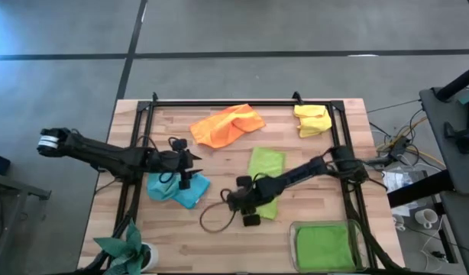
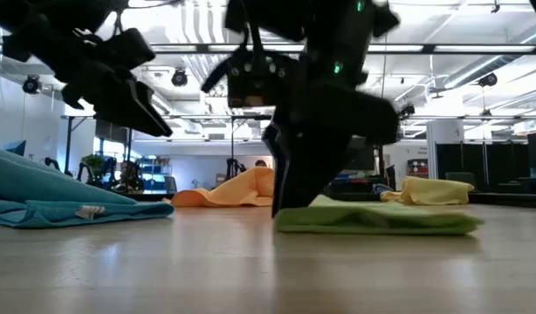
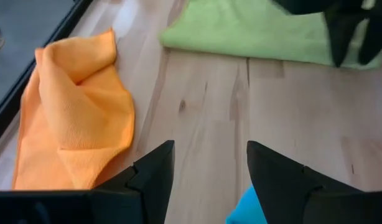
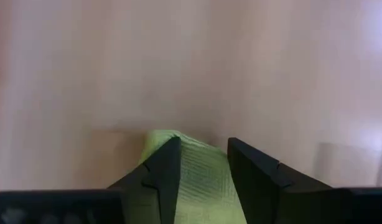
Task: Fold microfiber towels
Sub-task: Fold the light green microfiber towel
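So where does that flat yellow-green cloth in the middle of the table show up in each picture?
High view: yellow-green microfiber cloth mid-table, under the right claw.
Low view: flat, right of centre.
Left wrist view: upper edge.
Right wrist view: between that claw's fingers.
Shared landmark: crumpled orange microfiber cloth, absent from the right wrist view.

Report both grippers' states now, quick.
Left gripper: open, holding nothing, above the light blue towel.
Right gripper: fingers part open around the yellow-green towel.
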{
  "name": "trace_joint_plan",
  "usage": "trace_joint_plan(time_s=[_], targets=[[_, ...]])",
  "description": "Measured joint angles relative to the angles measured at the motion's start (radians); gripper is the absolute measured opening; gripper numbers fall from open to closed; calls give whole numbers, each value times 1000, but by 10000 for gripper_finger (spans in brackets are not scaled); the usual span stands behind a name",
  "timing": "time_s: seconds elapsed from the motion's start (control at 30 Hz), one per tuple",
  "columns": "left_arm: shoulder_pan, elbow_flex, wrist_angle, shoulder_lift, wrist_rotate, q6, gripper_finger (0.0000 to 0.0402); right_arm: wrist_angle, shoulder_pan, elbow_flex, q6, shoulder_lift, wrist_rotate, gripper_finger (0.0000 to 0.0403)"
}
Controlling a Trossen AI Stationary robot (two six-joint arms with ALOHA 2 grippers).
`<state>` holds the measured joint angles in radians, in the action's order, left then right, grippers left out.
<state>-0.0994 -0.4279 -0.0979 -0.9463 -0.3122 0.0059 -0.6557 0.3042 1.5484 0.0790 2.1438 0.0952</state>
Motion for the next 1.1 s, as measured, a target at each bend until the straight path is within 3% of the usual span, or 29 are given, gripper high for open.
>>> trace_joint_plan(time_s=[0.1, 0.3, 0.57, 0.7, 0.93, 1.1], targets=[[-1, 19, 1, 29, 1, 0, 186, -76, 32, 68, 13, -10, 33, 134], [-1, 21, 6, 34, 5, 0, 186, -68, 50, 54, 35, -25, 56, 131], [-2, 21, 6, 24, 38, 0, 186, 18, 54, 66, 29, 69, 21, 129], [-7, 21, -1, 23, 44, -1, 186, -33, 56, 121, -8, 79, 25, 132], [-7, 21, 20, 25, 45, 0, 186, -133, 53, 166, -23, -30, 115, 138], [-7, 21, 81, -13, 53, -70, 186, -115, 10, 6, 98, -135, 174, 148]])
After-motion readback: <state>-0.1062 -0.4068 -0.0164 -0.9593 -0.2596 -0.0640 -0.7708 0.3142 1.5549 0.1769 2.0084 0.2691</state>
